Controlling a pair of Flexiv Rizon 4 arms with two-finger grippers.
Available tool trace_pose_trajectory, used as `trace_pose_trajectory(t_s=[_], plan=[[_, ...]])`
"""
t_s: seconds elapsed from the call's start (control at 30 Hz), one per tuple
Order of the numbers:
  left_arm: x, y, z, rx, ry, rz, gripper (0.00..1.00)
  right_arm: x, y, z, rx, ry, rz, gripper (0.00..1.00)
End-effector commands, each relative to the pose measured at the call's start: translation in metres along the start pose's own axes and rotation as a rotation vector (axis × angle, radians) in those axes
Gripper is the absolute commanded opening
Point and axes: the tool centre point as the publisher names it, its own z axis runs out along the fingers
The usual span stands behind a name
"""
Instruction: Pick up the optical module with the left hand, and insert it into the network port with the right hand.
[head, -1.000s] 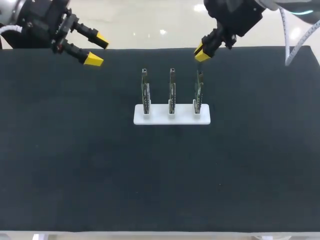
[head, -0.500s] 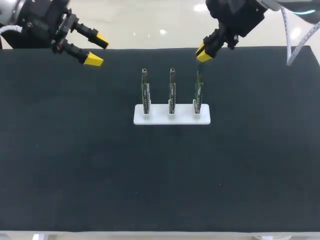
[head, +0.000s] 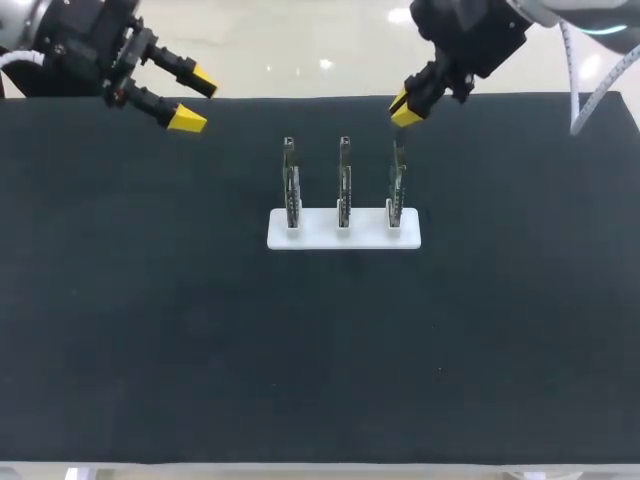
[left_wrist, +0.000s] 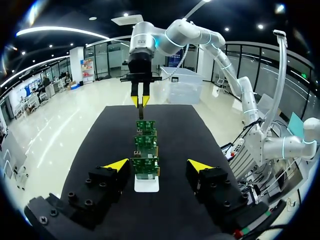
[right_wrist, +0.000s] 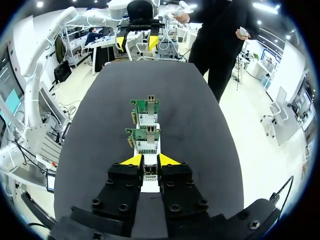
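Observation:
Three upright green circuit boards stand in a white holder (head: 315, 238), left (head: 290, 185), middle (head: 343, 185) and right (head: 397, 185). My right gripper (head: 405, 108) hangs just above and behind the right board. In the right wrist view its fingers stand close together (right_wrist: 150, 160), pressed on a small metal optical module (right_wrist: 150, 171) from both sides. In the left wrist view it is over the farthest board (left_wrist: 140, 101). My left gripper (head: 195, 100) is wide open at the table's far left corner, holding nothing, and looks along the row of boards (left_wrist: 158, 164).
The black mat (head: 320, 350) covers the whole table, and the holder sits on it near the far middle. The nearest board (left_wrist: 145, 166) in the left wrist view lies some way ahead of the open fingers.
My right gripper has stayed nearly still above the right board, its grip unchanged. The left arm has not moved.

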Motion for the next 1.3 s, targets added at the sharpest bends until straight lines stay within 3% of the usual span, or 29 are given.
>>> trace_pose_trajectory(t_s=[0.03, 0.5, 0.53, 0.87, 0.9, 0.93, 0.97, 1.0, 1.3], plan=[[0.000, 0.001, 0.000, 0.002, 0.003, -0.001, 1.00, 0.001, 0.001, 0.002, 0.001, 0.003, 0.003, 0.00], [0.000, 0.001, 0.000, 0.002, 0.003, -0.001, 1.00, 0.000, -0.003, 0.002, -0.012, -0.007, -0.009, 0.01], [0.000, 0.001, 0.000, 0.002, 0.003, -0.001, 1.00, -0.002, -0.003, 0.001, -0.012, -0.002, -0.012, 1.00], [0.000, 0.001, 0.000, 0.002, 0.003, -0.001, 1.00, -0.011, -0.003, -0.016, -0.035, 0.028, 0.006, 1.00], [0.000, 0.001, 0.000, 0.002, 0.003, -0.001, 1.00, -0.012, -0.004, -0.017, -0.036, 0.029, 0.007, 0.80], [0.000, 0.001, 0.000, 0.002, 0.003, -0.001, 1.00, -0.012, -0.004, -0.018, -0.036, 0.030, 0.010, 0.40], [0.000, 0.001, 0.000, 0.002, 0.003, -0.001, 1.00, -0.013, -0.004, -0.019, -0.037, 0.036, 0.013, 0.06], [0.000, 0.001, 0.000, 0.002, 0.003, -0.001, 1.00, -0.013, -0.004, -0.020, -0.038, 0.037, 0.013, 0.00], [0.000, 0.001, 0.000, 0.002, 0.003, -0.001, 1.00, -0.012, -0.002, -0.018, -0.026, 0.040, 0.034, 0.00]])
